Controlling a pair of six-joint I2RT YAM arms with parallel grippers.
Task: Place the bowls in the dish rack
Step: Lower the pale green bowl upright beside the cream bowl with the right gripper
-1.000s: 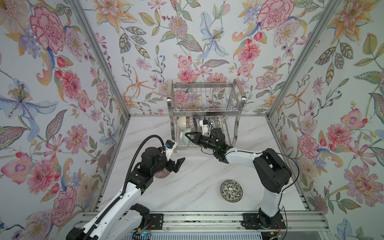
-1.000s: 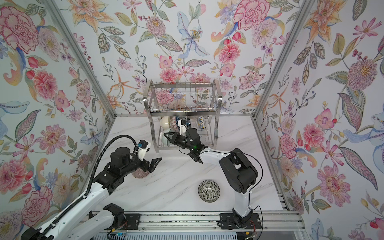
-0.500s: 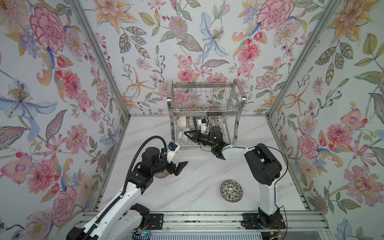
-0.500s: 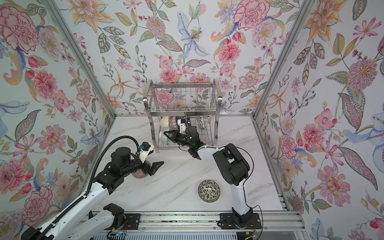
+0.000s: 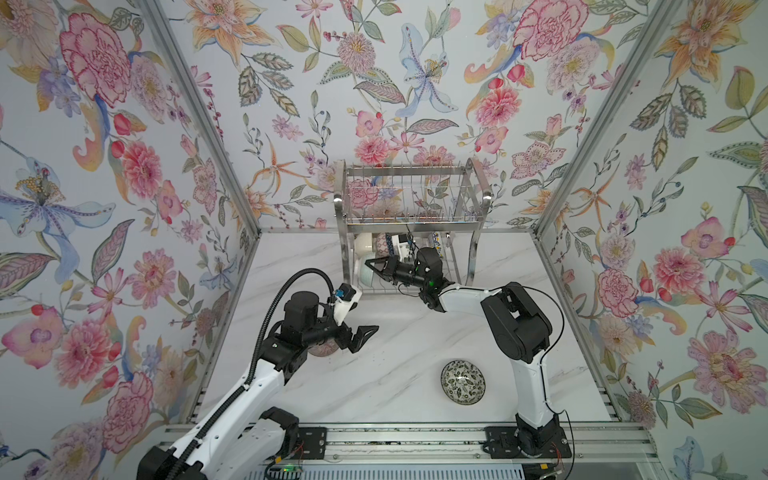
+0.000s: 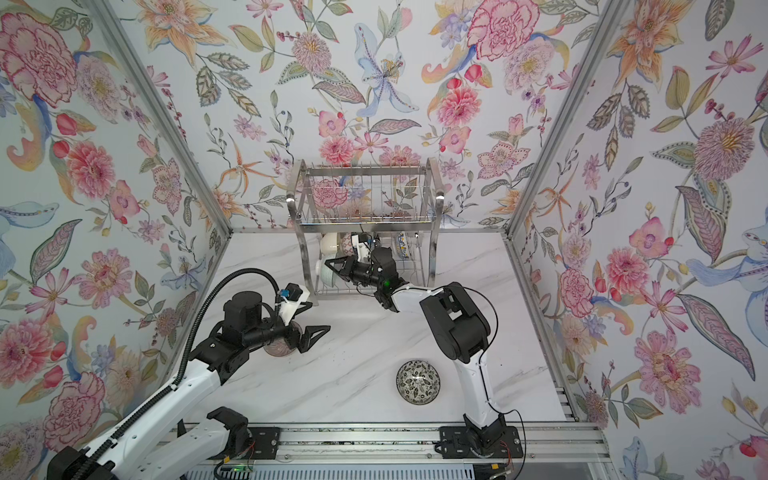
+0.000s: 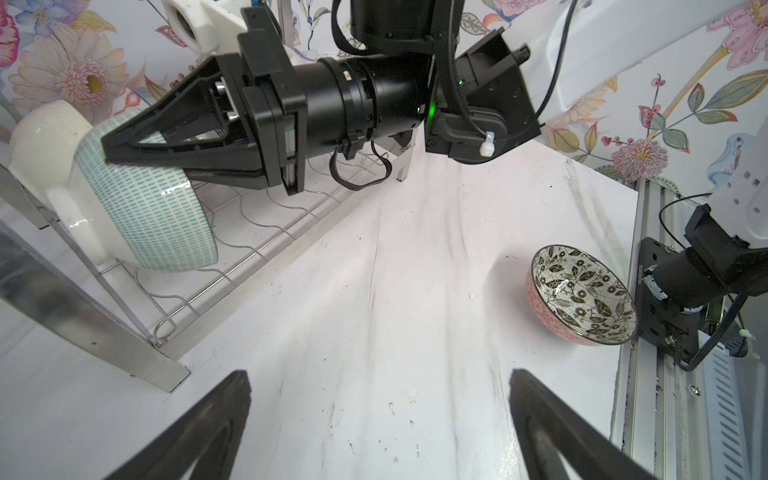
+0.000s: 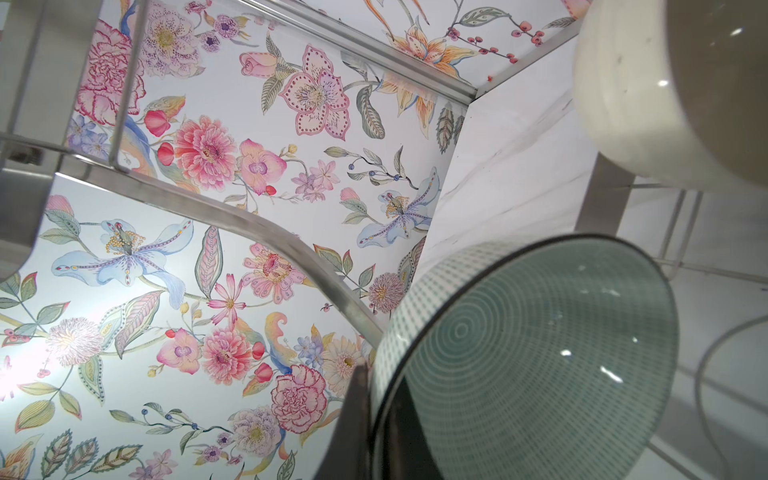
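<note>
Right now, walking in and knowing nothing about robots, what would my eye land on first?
Probably the loud floral wallpaper covering the walls all around. Next comes the shiny dish rack at the back, where the right gripper pinches the rim of a pale green bowl standing on edge on the lower shelf. A black-and-white leafy bowl sits alone on the marble table near the front.

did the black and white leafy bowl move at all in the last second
No. The leafy bowl lies on the same spot of the table, no nearer to or farther from the front rail.
</note>
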